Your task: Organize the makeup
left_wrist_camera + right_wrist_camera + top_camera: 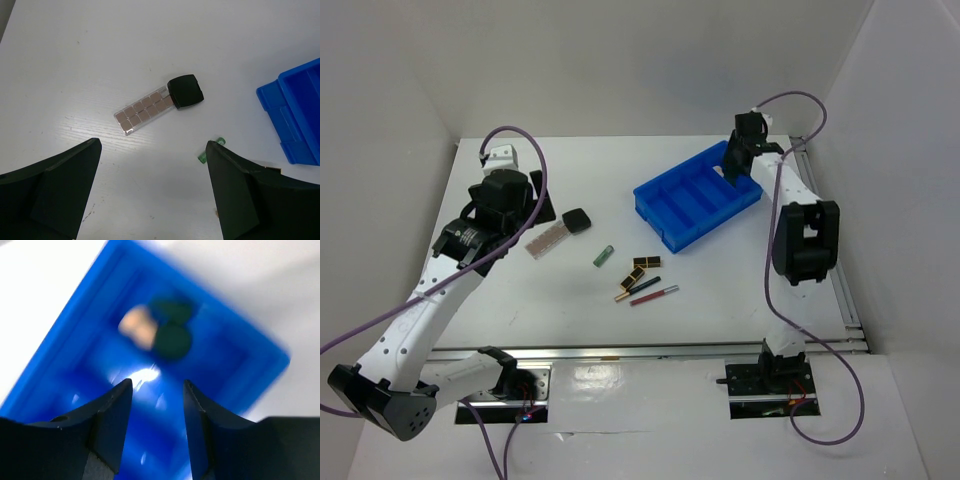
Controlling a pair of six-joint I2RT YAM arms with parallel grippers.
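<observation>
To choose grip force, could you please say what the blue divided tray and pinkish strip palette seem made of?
The blue divided tray looks like glossy moulded plastic, given its bright highlights. The pinkish strip palette seems matte powder squares in a clear, probably plastic, case.

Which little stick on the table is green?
The short green tube, lying by itself left of the others. The lipsticks are gold and black; the thin pencils are dark and reddish.
</observation>
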